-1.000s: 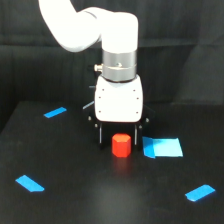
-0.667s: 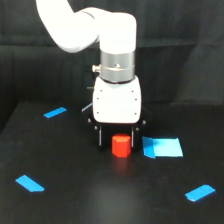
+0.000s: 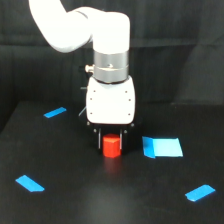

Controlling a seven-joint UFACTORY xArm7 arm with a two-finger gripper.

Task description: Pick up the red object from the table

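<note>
Exterior view: I see the gripper (image 3: 111, 141) lowered over the red object (image 3: 111, 146), its fingers set apart on either side, whether touching I cannot tell. The red object stands on the table (image 3: 100, 195) (blue patch (image 3: 162, 147) just toward this view's right).

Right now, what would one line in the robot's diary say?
gripper: low, fingers either side of red object | grip: cannot tell | red object: on table

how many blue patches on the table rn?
4. One at back left, one at front left, a larger one just right of the red object, one at front right. The arm could hide more.
</note>
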